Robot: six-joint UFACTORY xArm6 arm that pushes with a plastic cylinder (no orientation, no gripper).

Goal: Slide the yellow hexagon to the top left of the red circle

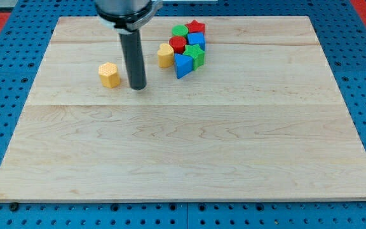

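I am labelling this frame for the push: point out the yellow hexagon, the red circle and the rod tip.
yellow hexagon (108, 74): camera view, its top face.
red circle (178, 44): camera view, its top face.
my tip (138, 86): camera view, the rod's very end, just right of the hexagon.

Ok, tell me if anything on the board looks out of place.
Only the yellow hexagon: it sits alone, left of my tip, while the rest huddle around the red circle near the view's top. Nothing looks tipped or damaged.
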